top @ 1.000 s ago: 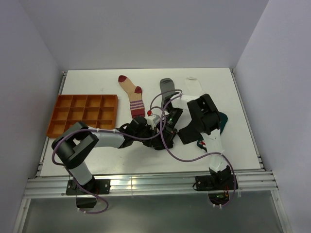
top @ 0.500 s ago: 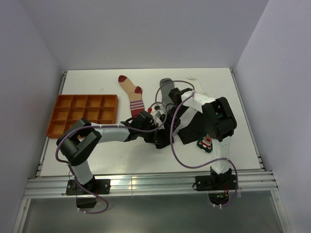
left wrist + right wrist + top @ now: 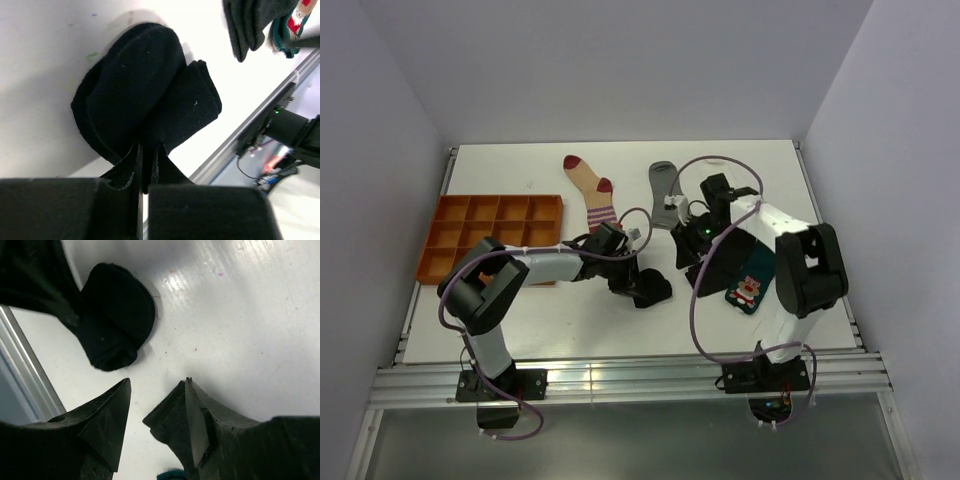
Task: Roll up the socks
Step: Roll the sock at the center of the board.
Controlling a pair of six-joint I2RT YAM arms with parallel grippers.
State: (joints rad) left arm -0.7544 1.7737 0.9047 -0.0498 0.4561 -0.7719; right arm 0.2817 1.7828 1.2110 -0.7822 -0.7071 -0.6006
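Clamping left pincer [image 3: 146,150] shut on partly rolled black sock [image 3: 145,90], mid-tabletop [image 3: 540,325], near edge close by. Hanging right pincer [image 3: 156,385] just beside that roll, jaws spread, gripping nothing. Lying toward far edge: striped sock [image 3: 592,195], grey sock [image 3: 663,185]. Lying at right, beside right arm: teal sock [image 3: 750,285]. Sitting against left edge, well apart: orange tray [image 3: 490,235].

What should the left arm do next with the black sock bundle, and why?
Probably hold the black sock bundle while the right gripper comes back to it: the left gripper is shut on its edge, it looks only partly rolled, and the right gripper stands open and empty, apart from it.
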